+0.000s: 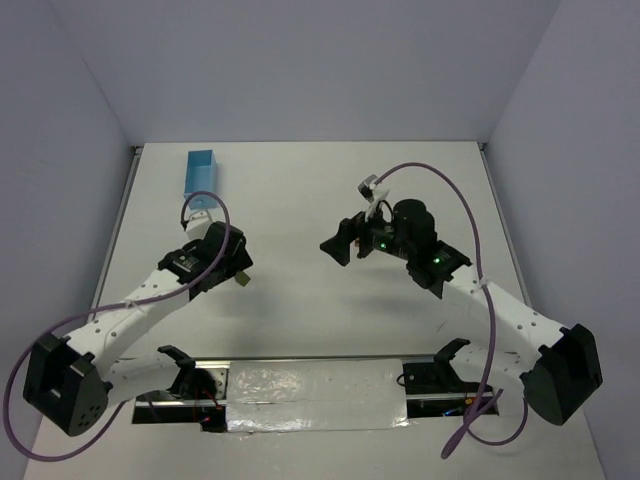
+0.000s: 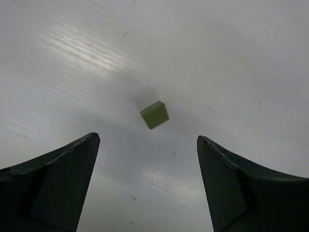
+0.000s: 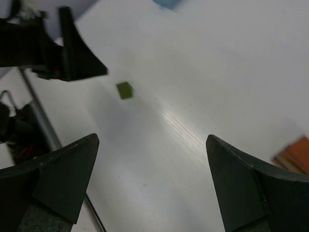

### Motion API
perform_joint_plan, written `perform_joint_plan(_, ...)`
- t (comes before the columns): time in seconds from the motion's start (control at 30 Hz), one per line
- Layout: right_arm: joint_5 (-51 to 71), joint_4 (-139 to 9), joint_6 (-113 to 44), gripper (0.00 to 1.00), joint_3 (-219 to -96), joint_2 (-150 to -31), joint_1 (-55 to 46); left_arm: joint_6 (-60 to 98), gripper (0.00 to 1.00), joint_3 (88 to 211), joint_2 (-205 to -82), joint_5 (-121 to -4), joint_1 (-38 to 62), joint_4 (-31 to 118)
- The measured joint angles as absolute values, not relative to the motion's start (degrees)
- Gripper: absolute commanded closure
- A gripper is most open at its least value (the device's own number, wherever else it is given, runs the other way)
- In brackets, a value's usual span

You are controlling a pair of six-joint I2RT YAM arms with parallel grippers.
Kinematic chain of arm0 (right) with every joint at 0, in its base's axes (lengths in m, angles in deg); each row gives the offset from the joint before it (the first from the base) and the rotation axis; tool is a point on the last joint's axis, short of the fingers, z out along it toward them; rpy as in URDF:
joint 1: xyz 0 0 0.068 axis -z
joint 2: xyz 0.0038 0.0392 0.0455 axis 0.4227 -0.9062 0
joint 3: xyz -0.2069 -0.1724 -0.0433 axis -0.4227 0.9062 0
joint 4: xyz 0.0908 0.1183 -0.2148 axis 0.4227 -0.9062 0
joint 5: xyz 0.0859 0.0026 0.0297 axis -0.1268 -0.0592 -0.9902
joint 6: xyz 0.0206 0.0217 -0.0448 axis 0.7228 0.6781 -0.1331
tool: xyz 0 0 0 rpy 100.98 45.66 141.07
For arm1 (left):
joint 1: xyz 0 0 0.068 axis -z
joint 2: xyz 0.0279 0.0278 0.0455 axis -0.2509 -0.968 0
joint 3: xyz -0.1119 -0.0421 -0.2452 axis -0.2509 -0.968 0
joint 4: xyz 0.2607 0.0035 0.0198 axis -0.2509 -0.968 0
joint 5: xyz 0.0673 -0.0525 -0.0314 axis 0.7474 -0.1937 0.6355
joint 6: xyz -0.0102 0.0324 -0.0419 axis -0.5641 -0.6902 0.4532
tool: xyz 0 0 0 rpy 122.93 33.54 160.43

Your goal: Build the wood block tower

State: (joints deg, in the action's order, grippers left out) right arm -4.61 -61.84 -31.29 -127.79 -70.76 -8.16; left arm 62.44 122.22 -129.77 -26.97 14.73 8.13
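- Wide open and empty, the left gripper (image 2: 147,139) is hovering right over the green block (image 2: 154,114).
- That green block is lying flat on the table (image 2: 231,58), alone, nothing stacked on it.
- Well away from the green block, the right gripper (image 3: 152,140) is gaping empty too, with an orange block (image 3: 295,149) peeking in beside it.
- I'm guessing light, stiff, slick wood, so I'm thinking a gentle pinch on two flat opposite sides, or it'll be skidding off.

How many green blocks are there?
1. The green block sits on the table, just ahead of the left claw. More could be hidden.
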Motion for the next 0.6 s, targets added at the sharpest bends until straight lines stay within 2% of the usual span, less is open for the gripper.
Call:
perform_joint_plan(0.13,12.0,-68.3,-26.1,0.00,-126.7,-71.1,-15.5,72.6,0.11,124.6,-137.3,-21.7,14.7,5.2)
perform_joint_plan(0.23,19.0,-70.1,-23.2,0.00,-126.8,-69.9,-18.3,79.8,0.15,127.5,-142.0,-19.9,14.7,2.0)
perform_joint_plan(0.4,23.4,-69.7,-21.4,0.00,-125.4,-67.8,-18.2,88.2,0.21,132.9,-148.5,-19.3,14.7,-2.3)
perform_joint_plan(0.6,25.8,-71.3,-21.2,0.00,-125.4,-68.1,-18.2,91.2,0.27,136.0,-154.9,-20.5,14.7,-3.4)
